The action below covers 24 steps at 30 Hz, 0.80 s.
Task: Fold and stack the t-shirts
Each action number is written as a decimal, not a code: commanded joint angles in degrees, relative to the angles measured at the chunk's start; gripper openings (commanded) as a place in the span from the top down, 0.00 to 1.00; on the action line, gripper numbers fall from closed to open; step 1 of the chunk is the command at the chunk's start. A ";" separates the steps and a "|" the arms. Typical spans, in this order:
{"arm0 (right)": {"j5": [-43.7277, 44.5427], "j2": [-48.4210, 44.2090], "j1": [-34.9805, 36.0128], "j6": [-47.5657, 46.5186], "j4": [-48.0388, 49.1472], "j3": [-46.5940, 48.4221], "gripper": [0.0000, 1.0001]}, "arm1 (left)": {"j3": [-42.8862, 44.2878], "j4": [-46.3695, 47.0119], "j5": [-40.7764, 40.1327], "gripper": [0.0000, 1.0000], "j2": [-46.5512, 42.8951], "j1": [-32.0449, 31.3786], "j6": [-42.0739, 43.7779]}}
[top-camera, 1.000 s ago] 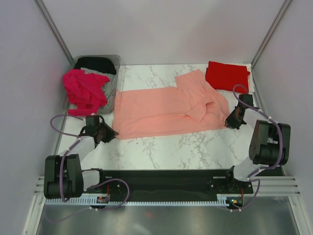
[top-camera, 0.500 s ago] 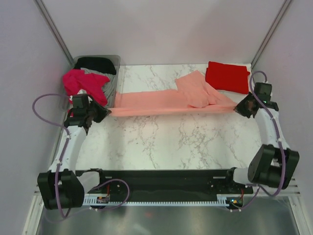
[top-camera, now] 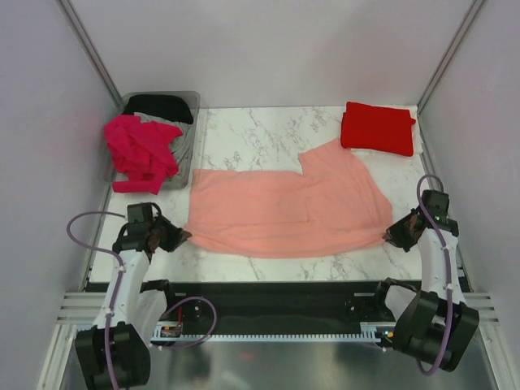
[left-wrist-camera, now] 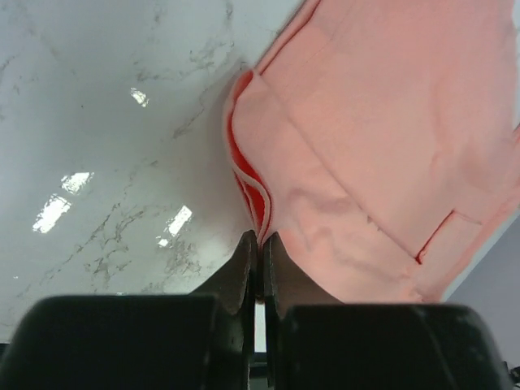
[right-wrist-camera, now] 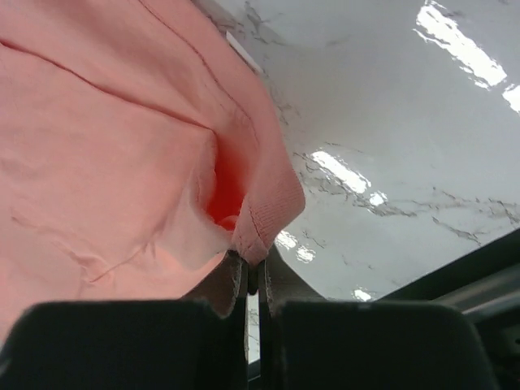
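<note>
The salmon pink t-shirt [top-camera: 284, 207] lies spread across the middle of the marble table. My left gripper [top-camera: 177, 236] is shut on its near left corner, seen in the left wrist view [left-wrist-camera: 258, 240]. My right gripper [top-camera: 392, 236] is shut on its near right corner, a ribbed hem in the right wrist view [right-wrist-camera: 253, 258]. The cloth also fills part of the left wrist view [left-wrist-camera: 374, 138] and the right wrist view [right-wrist-camera: 106, 154]. A folded bright red t-shirt [top-camera: 377, 127] lies at the back right. A magenta t-shirt [top-camera: 142, 152] hangs over the bin, with a black one [top-camera: 160, 106] inside.
The clear grey plastic bin [top-camera: 188, 134] stands at the back left corner. Grey walls close in the table on three sides. The black base rail [top-camera: 276, 296] of the arms runs along the near edge.
Both grippers have pulled the pink shirt from a raised, stretched band across the middle down toward the near edge, and it now lies spread flat. Both stay shut on their corners.
</note>
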 commanded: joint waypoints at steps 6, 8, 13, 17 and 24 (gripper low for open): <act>2.79 -7.39 -4.69 3.44 -4.77 -1.04 1.00 | -0.36 -3.08 2.77 0.95 -8.39 0.45 -5.80; 2.18 -8.71 -6.18 3.70 -5.21 -3.49 0.98 | -0.09 -4.40 2.07 0.94 -9.80 0.54 -7.46; 1.73 -13.72 -9.09 4.49 -8.11 -3.34 0.70 | 0.26 -8.53 1.01 0.84 -16.73 0.54 -10.45; 3.32 -14.70 -9.27 3.80 -9.88 -0.44 0.10 | 2.53 -11.70 1.10 0.35 -21.65 0.54 -10.38; -4.73 -11.10 -4.45 -1.21 -1.83 7.82 0.08 | 13.34 -12.58 -3.03 0.00 -20.54 0.45 -0.90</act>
